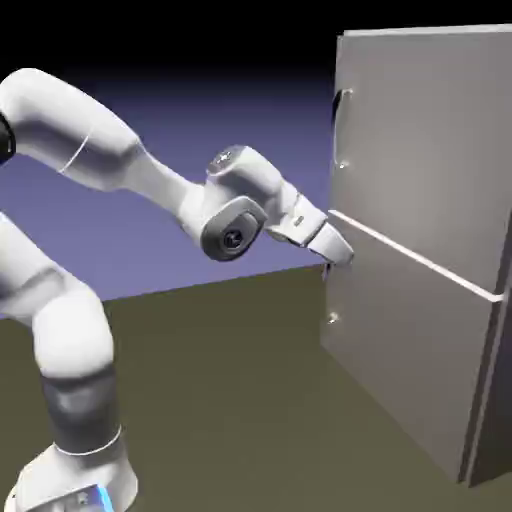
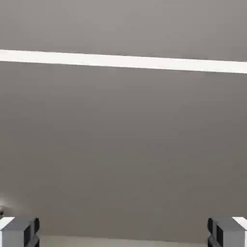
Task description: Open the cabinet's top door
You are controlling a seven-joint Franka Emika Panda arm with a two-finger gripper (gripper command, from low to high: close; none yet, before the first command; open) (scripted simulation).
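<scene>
Smooth grey cabinet (image 1: 415, 240), boxy, at the exterior view's right, flat top door (image 1: 425, 150) upper right with slim curved handle (image 1: 338, 128), pale strip (image 1: 415, 256) beneath, glossy white arm (image 1: 150, 170), hand (image 2: 123, 232) open near centre.

A blue-violet backdrop (image 1: 200, 130) darkens to black above an olive-brown floor (image 1: 220, 400).

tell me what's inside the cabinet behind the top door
Nothing inside can be seen: the top door is shut and covers whatever is there. Only its outer face and handle show.
</scene>
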